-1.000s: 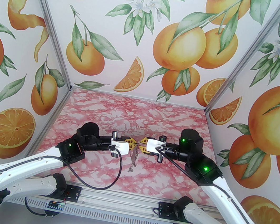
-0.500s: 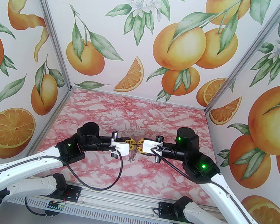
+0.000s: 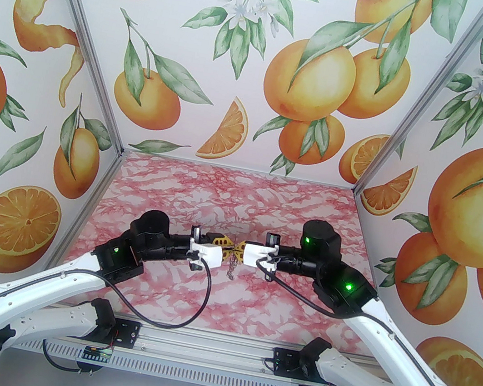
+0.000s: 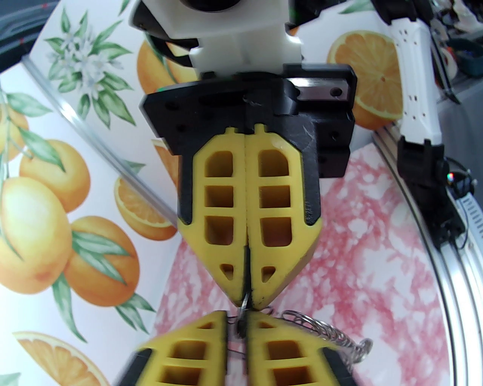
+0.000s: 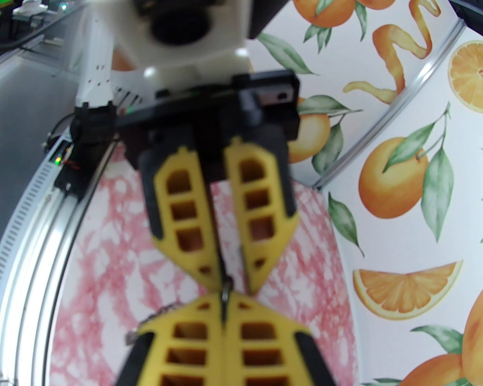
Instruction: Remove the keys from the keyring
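Keyring [image 5: 225, 292] clamped edge-on by closed right gripper [image 4: 249, 304], from 3 o'clock. Left gripper [image 5: 234, 284] at 9, slightly parted, nothing gripped. Keys [image 3: 231, 271] hung at 6.

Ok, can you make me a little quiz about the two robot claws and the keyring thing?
1. True or false: the right gripper is shut on the keyring.
2. Whose jaws stand apart? A) left gripper B) right gripper
3. Fill in: the two grippers meet tip to ____.

Key: 1 true. 2 A. 3 tip.
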Controlling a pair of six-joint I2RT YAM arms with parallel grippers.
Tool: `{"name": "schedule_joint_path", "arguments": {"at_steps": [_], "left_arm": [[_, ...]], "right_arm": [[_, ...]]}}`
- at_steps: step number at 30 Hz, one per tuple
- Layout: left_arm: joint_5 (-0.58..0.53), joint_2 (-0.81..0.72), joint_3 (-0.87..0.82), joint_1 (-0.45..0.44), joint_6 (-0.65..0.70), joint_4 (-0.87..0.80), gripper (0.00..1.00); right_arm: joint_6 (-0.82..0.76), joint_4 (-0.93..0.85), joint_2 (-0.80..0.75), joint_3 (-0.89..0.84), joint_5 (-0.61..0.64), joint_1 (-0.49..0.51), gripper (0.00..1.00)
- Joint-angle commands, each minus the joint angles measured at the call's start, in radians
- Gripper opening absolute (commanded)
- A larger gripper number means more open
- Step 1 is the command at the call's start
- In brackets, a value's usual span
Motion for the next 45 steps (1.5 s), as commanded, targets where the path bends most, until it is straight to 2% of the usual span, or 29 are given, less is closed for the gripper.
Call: {"name": "schedule_joint_path", "arguments": {"at_steps": [1,5,14,17,22,28,36,45], "left_arm": [[-0.024,-0.061,-0.047,-0.004,-0.019,0.058,0.28],[-0.036,-0.084,-0.09,0.002,-0.038,0.072,0.36],[-0.015,-0.049,-0.136,0.007,-0.06,0.11,0.41],[-0.008,-0.046,-0.16,0.02,-0.085,0.157,0.41],[0.072,-0.063,-0.203,0.063,-0.164,0.263,0.41],[0.134,-0.05,-0.214,0.081,-0.225,0.324,0.38],[0.199,-0.028,-0.238,0.082,-0.307,0.471,0.31],[0.185,-0.003,-0.251,0.082,-0.352,0.597,0.26]], "right_arm": [[0.004,0.153,-0.052,-0.08,0.031,0.003,0.0],[-0.039,0.18,-0.063,-0.102,0.057,0.007,0.0],[-0.224,0.22,-0.086,-0.172,0.233,0.065,0.0],[-0.218,0.235,-0.089,-0.179,0.214,0.066,0.0],[-0.091,0.31,-0.093,-0.189,0.12,0.06,0.0],[0.08,0.398,-0.073,-0.183,-0.051,0.023,0.0],[0.332,0.669,-0.07,-0.259,-0.15,-0.014,0.0],[0.5,0.819,-0.037,-0.275,-0.224,-0.027,0.0]]}}
